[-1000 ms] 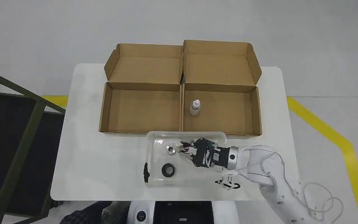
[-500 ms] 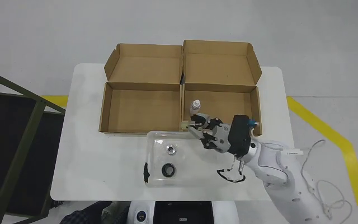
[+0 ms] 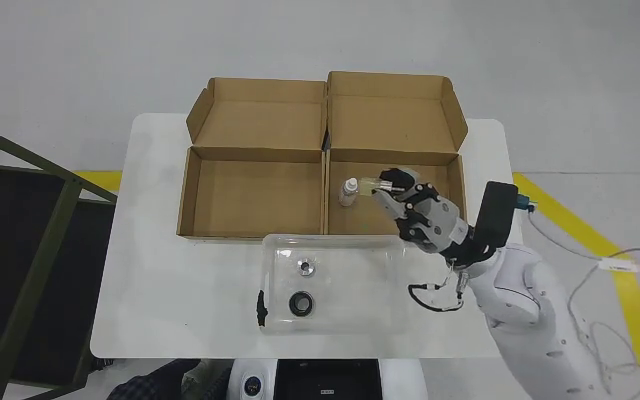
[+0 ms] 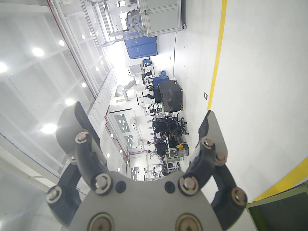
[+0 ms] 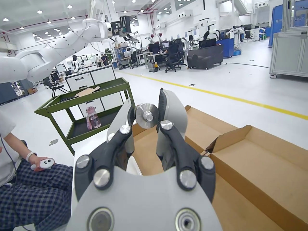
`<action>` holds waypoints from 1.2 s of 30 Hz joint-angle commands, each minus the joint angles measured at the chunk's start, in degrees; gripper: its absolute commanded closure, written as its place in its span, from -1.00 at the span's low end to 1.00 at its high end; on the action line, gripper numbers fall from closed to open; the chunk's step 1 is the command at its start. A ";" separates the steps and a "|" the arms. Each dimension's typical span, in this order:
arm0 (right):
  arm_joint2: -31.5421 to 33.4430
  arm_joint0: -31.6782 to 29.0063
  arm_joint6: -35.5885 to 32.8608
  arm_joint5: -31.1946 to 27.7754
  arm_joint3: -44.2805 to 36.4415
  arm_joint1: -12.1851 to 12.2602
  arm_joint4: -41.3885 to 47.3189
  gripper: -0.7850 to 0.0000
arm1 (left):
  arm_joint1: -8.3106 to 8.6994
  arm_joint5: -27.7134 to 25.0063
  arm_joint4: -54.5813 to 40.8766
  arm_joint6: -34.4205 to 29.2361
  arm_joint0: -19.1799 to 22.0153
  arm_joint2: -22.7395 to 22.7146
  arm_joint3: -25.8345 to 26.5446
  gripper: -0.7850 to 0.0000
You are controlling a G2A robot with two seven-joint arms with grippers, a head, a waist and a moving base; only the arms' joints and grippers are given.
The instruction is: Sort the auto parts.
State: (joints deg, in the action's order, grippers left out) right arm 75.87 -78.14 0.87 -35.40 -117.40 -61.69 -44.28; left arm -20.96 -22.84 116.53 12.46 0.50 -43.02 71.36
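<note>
Nearest the robot, on the white worktop (image 3: 160, 300): clear tray (image 3: 370, 300), long side along the front edge. Inside it, a small metal fitting (image 3: 303, 267), upright as far as can be told. Just nearer, a black ring (image 3: 301, 303) lying flat, close to the fitting but apart. Dark strip at the tray's left rim, too small to identify.

Just beyond the tray's far rim: right tool (image 5: 145, 105), over the floor of the right box (image 3: 350, 222), pointing away and to the left, toward the white bottle (image 3: 348, 190). Pads pressed in on a clear yellowish cylinder with a metal end (image 5: 146, 116), gripped by its sides near that end. Flat face of the metal end toward the wrist camera, with a short centre stud on that face. Cylinder axis therefore roughly along the tool's length. From above, cylinder sticking out past the fingertips. Far face hidden. Tool well above the box floor.

White bottle apparently upright, near the box's left wall, close to the tool tip but apart from it. Left box (image 3: 250, 195) alongside, touching the right one wall to wall. Lids of both open and laid back on the far side.

Left tool (image 4: 144, 111): raised well off the worktop, aimed out into the hall. Fingers spread wide, nothing between them.

Left of the worktop: green cart (image 3: 50, 230), cut off at the frame edge.
</note>
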 commanded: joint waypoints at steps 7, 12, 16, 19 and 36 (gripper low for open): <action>0.95 -0.60 1.68 -0.79 -0.25 -0.14 -0.05 1.00 | 0.00 0.00 0.00 0.00 0.00 0.00 0.00 -1.00; 0.83 -0.85 1.56 -1.80 0.35 -0.21 -1.21 1.00 | 0.00 0.00 0.00 0.00 0.00 0.00 0.00 -1.00; 0.44 -1.01 0.04 -2.37 1.55 -0.19 -3.89 1.00 | 0.00 0.00 0.00 0.00 0.00 0.00 0.00 -1.00; 0.06 -1.18 -1.41 -2.59 2.53 -0.14 -7.10 1.00 | 0.00 0.00 0.00 0.00 0.00 0.00 0.00 -1.00; -0.98 3.30 -10.43 -4.97 13.52 0.18 -13.66 1.00 | 0.00 0.00 0.00 0.00 0.00 0.00 0.00 -1.00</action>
State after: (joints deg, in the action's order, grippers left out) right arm 74.91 -75.19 -9.23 -40.34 -104.38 -61.52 -57.48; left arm -20.96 -22.84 116.53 12.46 0.50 -43.02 71.36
